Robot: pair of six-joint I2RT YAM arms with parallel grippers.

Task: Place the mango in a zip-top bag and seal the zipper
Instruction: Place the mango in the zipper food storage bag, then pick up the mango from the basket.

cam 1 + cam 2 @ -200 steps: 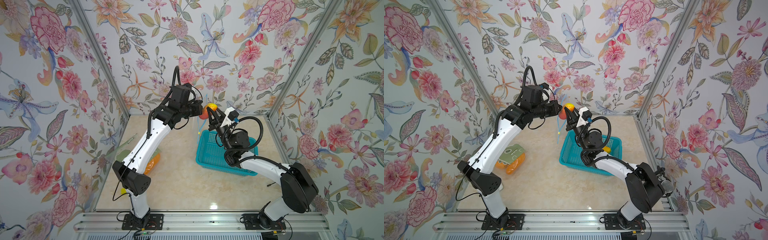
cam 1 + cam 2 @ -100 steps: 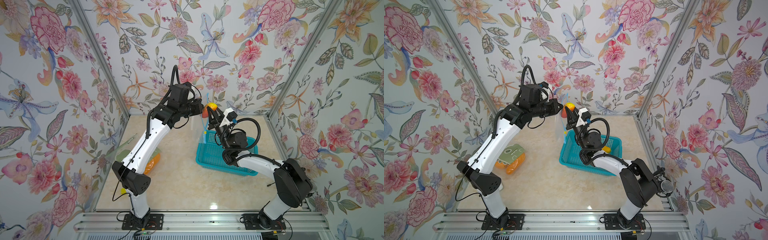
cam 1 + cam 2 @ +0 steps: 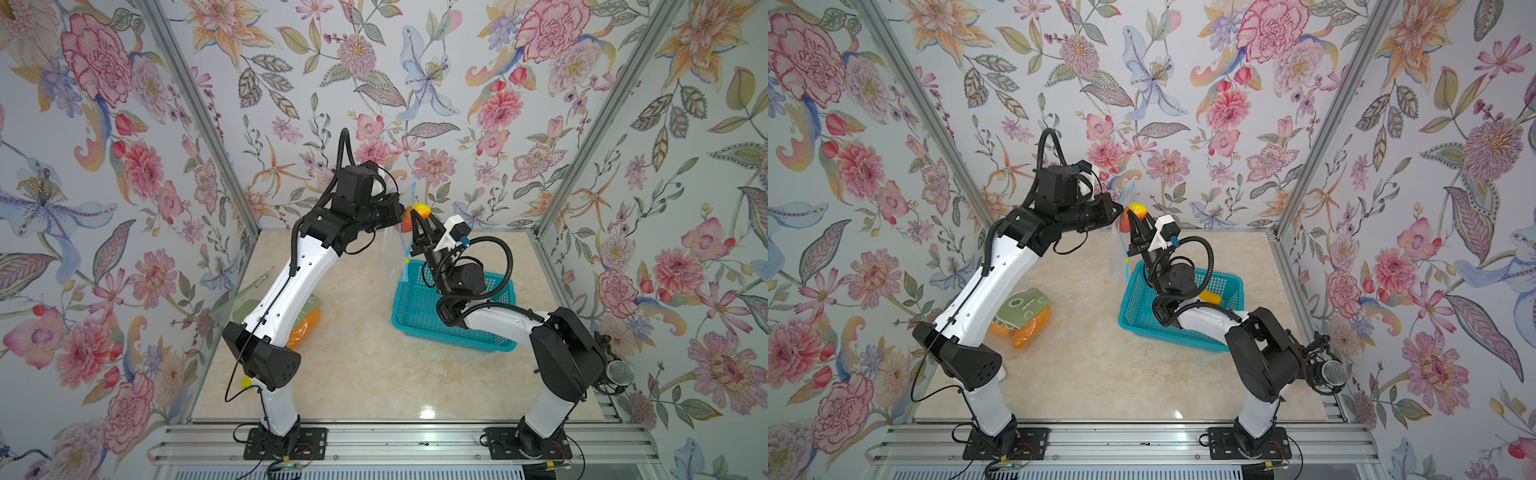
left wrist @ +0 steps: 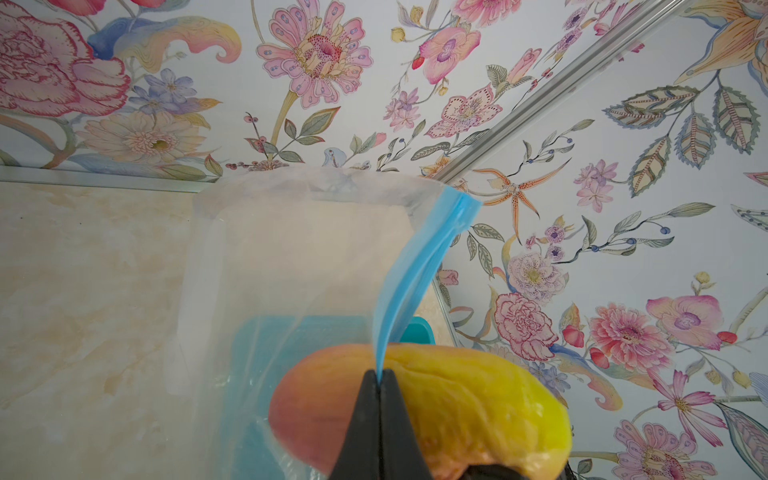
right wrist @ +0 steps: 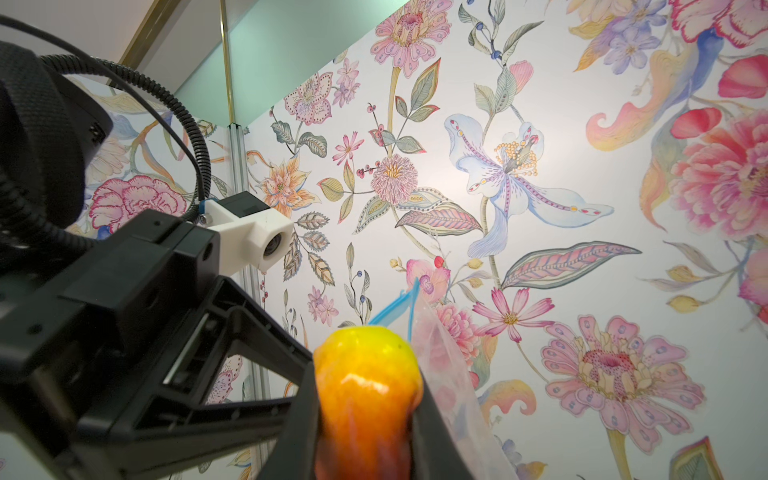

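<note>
**Mango at bag mouth, not yet bagged**

Left gripper (image 4: 379, 374): clenched on the blue zipper (image 4: 428, 257) partway along its length. The pinch sits on one lip only, so the clear body hangs below it and the mouth gapes instead of lying flat. That appears to be the purpose of the hold.

Right gripper (image 5: 365, 399): grasping the mango (image 5: 368, 374) across its narrow width, fingers on either side. The free end points left and slightly down, which suits feeding it in end first.

Location of mango: aloft near the back wall, above the far corner of the basket (image 3: 436, 332) and well clear of the table (image 3: 374, 365). It is just beside the left fingertips, against the bag's open edge. Whether its end has crossed the lip cannot be told — film overlaps part of it in the left wrist view.

Assessment: insertion is in hand; the zipper is unsealed. The single pinch leaves the loose lip free to fold across the opening.
</note>
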